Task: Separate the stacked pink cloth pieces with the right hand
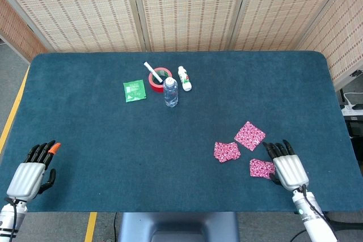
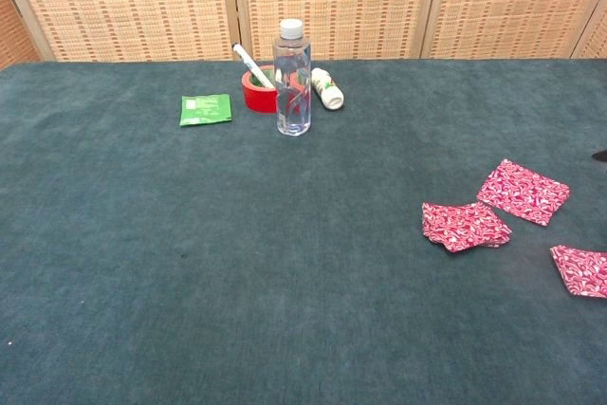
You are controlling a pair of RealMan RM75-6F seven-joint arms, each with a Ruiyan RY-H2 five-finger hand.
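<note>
Right hand: the grey-backed right hand (image 1: pixel 286 165) moves palm-down above the dark teal felt table (image 1: pixel 102 134) near the front right edge, black fingers (image 1: pixel 278 149) spread apart and holding nothing; it is just beside the nearest cloth.
Left hand: the left hand (image 1: pixel 31 173) sits at the front left edge, fingers loosely extended and apart, nothing in it.
Cloth pieces: three pink patterned cloth squares lie flat and apart — the nearest cloth (image 1: pixel 261 168) by the right hand, the middle cloth (image 1: pixel 226 151) to its left, the far cloth (image 1: pixel 249 135) behind them. In the chest view they appear as nearest (image 2: pixel 580 270), middle (image 2: pixel 464 226), far (image 2: pixel 523 192).
Middle cloth: whether it is one layer or more cannot be told.
Back of table: clear plastic water bottle (image 2: pixel 292 78), red tape roll (image 2: pixel 259 93) with a white pen (image 2: pixel 250 65) across it, small white bottle (image 2: pixel 327 87) lying down, green packet (image 2: pixel 206 109).
</note>
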